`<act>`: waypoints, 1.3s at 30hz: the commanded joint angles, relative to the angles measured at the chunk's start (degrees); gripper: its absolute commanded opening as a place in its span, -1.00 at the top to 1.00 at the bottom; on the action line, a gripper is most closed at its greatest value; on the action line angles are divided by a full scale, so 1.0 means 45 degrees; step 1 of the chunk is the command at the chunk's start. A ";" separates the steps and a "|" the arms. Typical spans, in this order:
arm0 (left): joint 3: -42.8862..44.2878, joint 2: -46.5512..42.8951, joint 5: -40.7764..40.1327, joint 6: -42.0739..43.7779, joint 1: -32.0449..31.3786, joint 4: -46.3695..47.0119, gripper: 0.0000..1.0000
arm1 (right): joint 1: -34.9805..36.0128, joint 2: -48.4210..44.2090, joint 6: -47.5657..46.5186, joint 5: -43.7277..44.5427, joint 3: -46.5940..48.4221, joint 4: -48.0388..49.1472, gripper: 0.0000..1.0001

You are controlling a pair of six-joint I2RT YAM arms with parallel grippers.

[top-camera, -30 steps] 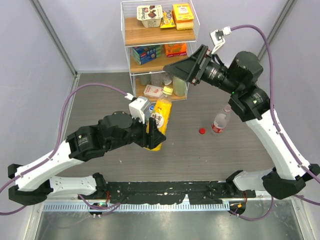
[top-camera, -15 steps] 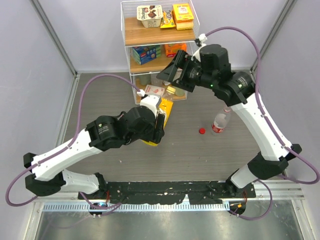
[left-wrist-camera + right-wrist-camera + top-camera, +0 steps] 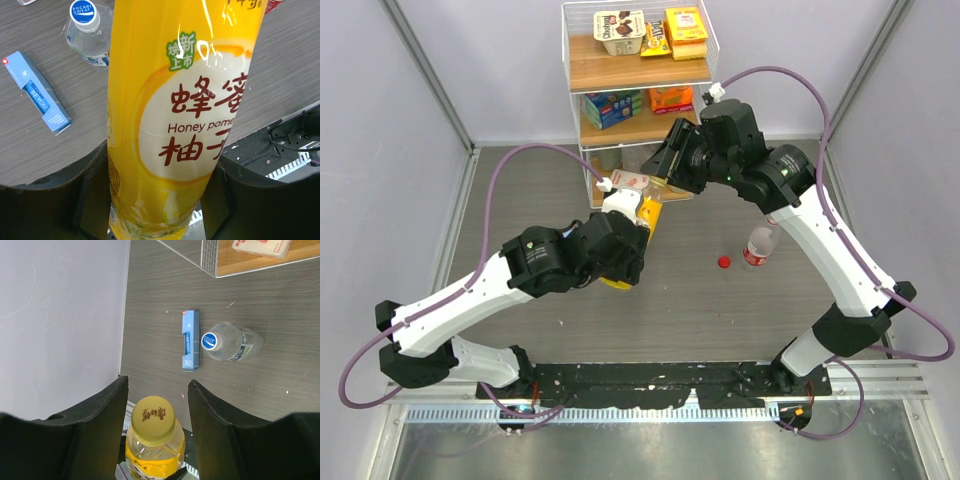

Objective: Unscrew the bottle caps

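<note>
Yellow juice bottle [image 3: 170, 125] — right hand [image 3: 158, 390] now straddles its cap [image 3: 153, 421].

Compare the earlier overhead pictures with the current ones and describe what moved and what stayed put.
The right hand came down and now straddles the yellow cap, open. The left hand, still gripping the juice bottle, carried it slightly toward the shelf. The loose red cap and red-label bottle stayed put.

A robotics lab test cell: plain grey panel walls [image 3: 380, 180] in metal framing posts [image 3: 430, 78], a cabled left arm [image 3: 470, 300] and right arm [image 3: 845, 265] bolted to a rail [image 3: 650, 379] on a wood-grain table [image 3: 720, 320], and a wire shelf [image 3: 585, 66] stocked with snack boxes [image 3: 686, 32].
</note>
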 commanded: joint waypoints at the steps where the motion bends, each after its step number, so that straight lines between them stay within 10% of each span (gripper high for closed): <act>1: 0.0466 -0.0071 -0.0443 -0.0139 -0.0047 -0.0008 1.00 | 0.0041 -0.0547 0.0284 -0.0025 -0.0221 0.0718 -0.05; 14: 0.0466 -0.0090 -0.0326 -0.0061 -0.0066 -0.0047 1.00 | 0.0041 -0.1424 0.0324 -0.0026 -0.1546 0.2005 0.97; 25: -0.0587 -0.1066 0.0746 0.0115 -0.0086 0.1298 1.00 | 0.0022 -0.4333 0.0383 -0.1293 -0.5707 0.7785 0.97; 39: -0.2345 -0.2745 0.2564 -0.0080 -0.0086 0.3760 1.00 | -0.0467 -0.4922 0.1104 -0.7695 -0.7936 1.5029 0.97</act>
